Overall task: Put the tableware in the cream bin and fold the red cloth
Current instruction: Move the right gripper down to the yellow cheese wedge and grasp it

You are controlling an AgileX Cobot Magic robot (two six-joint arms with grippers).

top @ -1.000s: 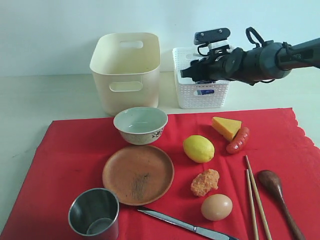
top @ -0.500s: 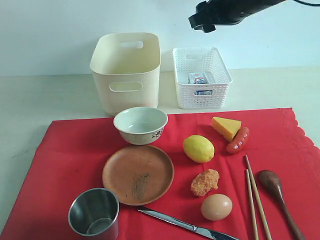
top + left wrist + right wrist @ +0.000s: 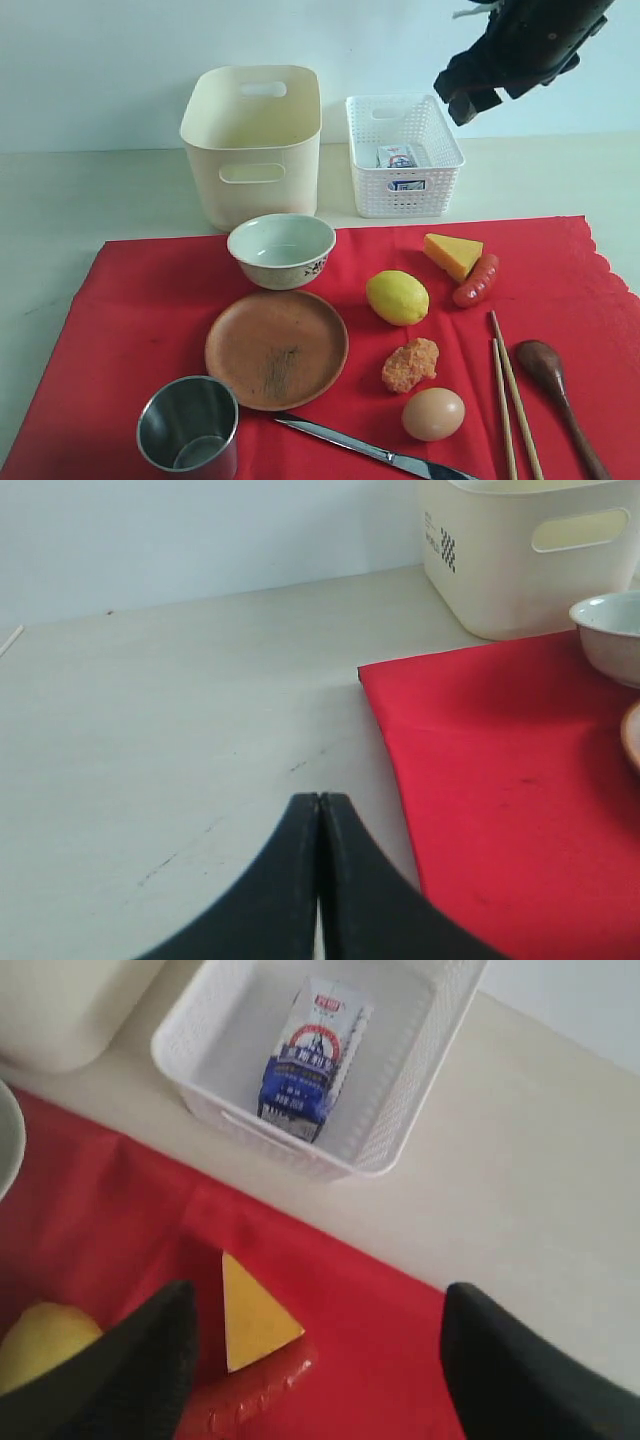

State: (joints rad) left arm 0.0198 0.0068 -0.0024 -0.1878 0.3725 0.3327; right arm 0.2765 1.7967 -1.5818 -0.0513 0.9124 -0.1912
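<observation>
right claw [image 3: 318, 1355] hung spread wide over the cheese [image 3: 255, 1315], left claw [image 3: 318, 880] pressed shut. i'd have dropped straight down, straddling it without nudging the sausage [image 3: 250, 1400].

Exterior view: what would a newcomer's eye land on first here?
The bright red cloth fills the foreground, a yellow lemon near its middle. Behind it stand a tall cream bin and a white lattice basket; the dark right gripper hangs open at the upper right.
</observation>
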